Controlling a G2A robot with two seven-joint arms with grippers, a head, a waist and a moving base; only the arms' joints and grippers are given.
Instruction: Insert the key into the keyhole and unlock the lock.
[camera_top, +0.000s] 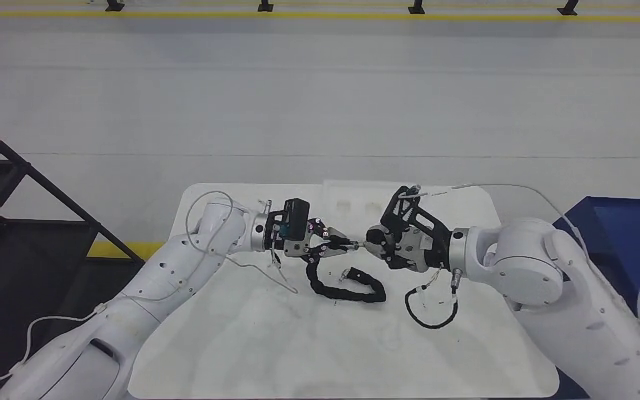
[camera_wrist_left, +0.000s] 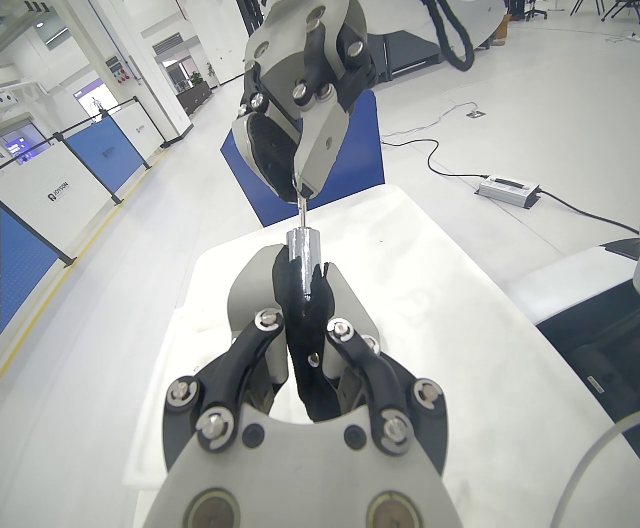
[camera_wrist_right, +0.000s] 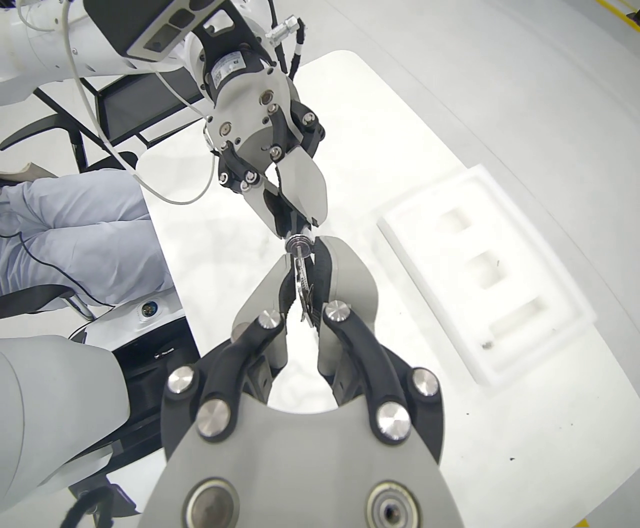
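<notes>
My left gripper is shut on the chrome lock cylinder, held above the white table. The lock's black cable hangs down from it onto the table top. Facing it, my right gripper is shut on the flat metal key. The key's thin blade runs straight into the cylinder's end face, where the keyhole is. In the top view the left gripper and the right gripper meet tip to tip over the middle of the table.
A white foam tray with several recesses lies on the table beyond the grippers, toward its far edge. A loose black cable loop hangs under the right arm. Blue barriers stand beyond the table.
</notes>
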